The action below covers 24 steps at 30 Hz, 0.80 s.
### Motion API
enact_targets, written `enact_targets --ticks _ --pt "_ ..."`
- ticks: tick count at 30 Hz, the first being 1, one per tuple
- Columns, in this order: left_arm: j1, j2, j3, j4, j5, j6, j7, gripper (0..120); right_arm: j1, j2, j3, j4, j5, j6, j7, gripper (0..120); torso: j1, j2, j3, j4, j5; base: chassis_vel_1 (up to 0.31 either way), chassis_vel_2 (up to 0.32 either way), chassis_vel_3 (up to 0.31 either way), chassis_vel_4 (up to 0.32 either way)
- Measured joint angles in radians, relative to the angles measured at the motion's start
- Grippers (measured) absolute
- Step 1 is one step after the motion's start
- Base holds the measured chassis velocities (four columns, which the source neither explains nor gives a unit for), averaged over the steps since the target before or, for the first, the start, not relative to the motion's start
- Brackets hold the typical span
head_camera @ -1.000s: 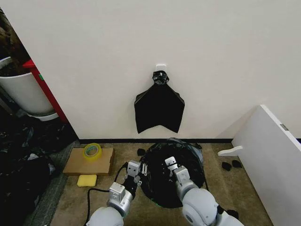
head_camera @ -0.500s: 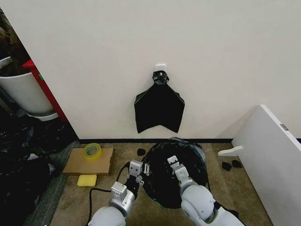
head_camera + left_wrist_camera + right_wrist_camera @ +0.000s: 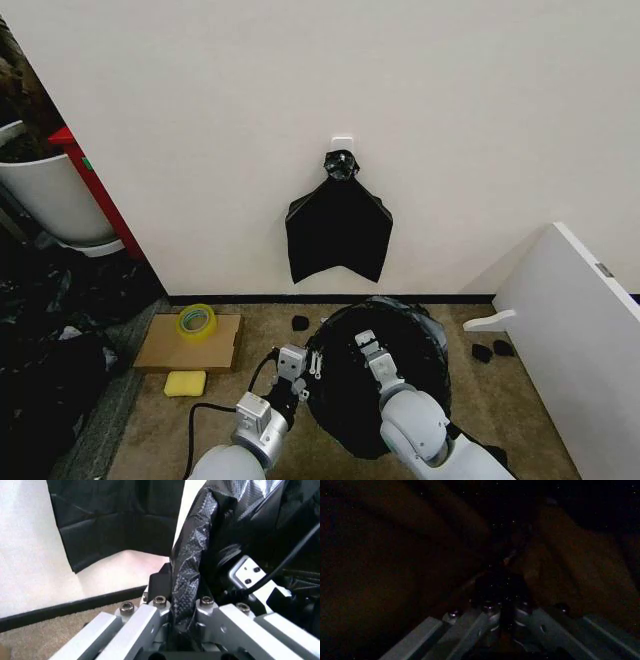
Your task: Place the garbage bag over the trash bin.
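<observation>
Overhead, the left hand (image 3: 305,368) clamps the garbage bag (image 3: 375,385), mouth upward; right hand's (image 3: 366,349) grip unclear.

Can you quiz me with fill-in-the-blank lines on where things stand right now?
1. The left end effector is shut on a fold of the ____ garbage bag.
2. The right end effector is inside the bag's ____.
3. The roll of yellow tape rests on a flat piece of ____.
4. The flat black bundle of bags hangs on the ____.

Missing words: black; opening; cardboard; wall
</observation>
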Motion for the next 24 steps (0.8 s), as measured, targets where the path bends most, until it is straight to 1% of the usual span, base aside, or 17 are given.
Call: enact_targets --ticks 5,8,12,15,19,24 --pt "-0.001 0.001 -0.004 0.000 0.000 0.000 0.001 0 -0.008 -0.009 -0.001 0.000 -0.025 -0.011 -0.013 0 0.000 0.000 0.000 0.0000 0.0000 0.000 0.000 0.000 0.000" --pt "-0.002 0.000 -0.007 0.000 -0.002 0.000 0.001 0 -0.022 -0.017 -0.018 0.026 -0.011 -0.017 -0.046 0 0.000 0.000 0.000 -0.0002 0.0000 0.000 0.000 0.000 0.000" --pt "0.000 0.000 -0.008 0.000 -0.002 -0.001 -0.002 0 -0.016 -0.011 -0.027 0.031 0.000 0.015 -0.072 0 0.000 0.000 0.000 -0.0001 -0.0001 0.000 0.000 0.000 0.000" --pt "0.004 0.004 -0.008 -0.001 -0.001 -0.001 -0.001 0 0.010 -0.003 -0.017 0.007 -0.003 0.034 -0.054 0 0.000 0.000 0.000 0.0001 -0.0001 0.000 0.000 0.000 0.000" --pt "0.003 0.008 -0.011 -0.001 0.000 -0.002 0.000 0 0.009 -0.020 -0.004 -0.001 -0.002 0.013 -0.040 0 0.000 0.000 0.000 0.0001 -0.0001 0.000 0.000 0.000 0.000" --pt "-0.001 0.007 -0.010 0.002 -0.002 -0.002 0.002 0 -0.016 -0.032 -0.020 0.011 -0.002 -0.016 -0.045 0 0.000 0.000 0.000 -0.0002 0.0000 0.000 0.000 0.000 0.000"
